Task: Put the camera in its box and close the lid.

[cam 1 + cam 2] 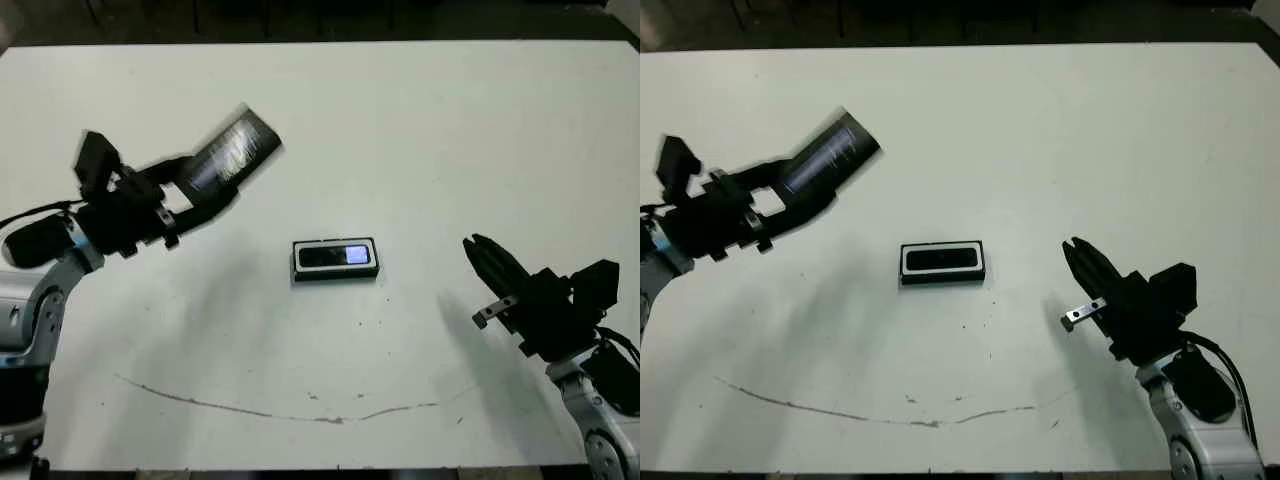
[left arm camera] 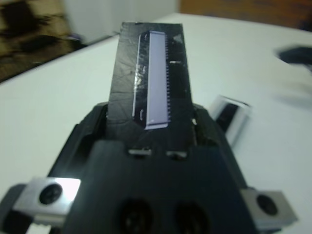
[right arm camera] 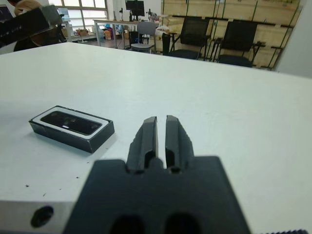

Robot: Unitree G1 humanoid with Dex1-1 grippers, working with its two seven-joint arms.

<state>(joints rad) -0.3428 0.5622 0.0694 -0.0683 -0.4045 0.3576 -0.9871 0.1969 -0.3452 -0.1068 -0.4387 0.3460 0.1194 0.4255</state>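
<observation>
1. Your table (image 1: 420, 130) reads as a smooth, matt white surface, marked near the front edge by a thin dark scuff line (image 1: 270, 408) and a few specks.
2. The lid (image 2: 150, 83) you see in the left wrist view is matt black, faintly creased like card or wrapped film, with a smooth pale lavender stripe (image 2: 158, 78) of satin sheen.
3. The camera (image 3: 70, 122) shows a glossy black face that reflects light.
4. Its box (image 3: 85, 141) has matt black walls.
5. Your right gripper (image 3: 161, 139) looks like matt black plastic.
6. Your left gripper (image 2: 146, 146) body is matt black with bright bare-metal brackets (image 2: 46, 192).
</observation>
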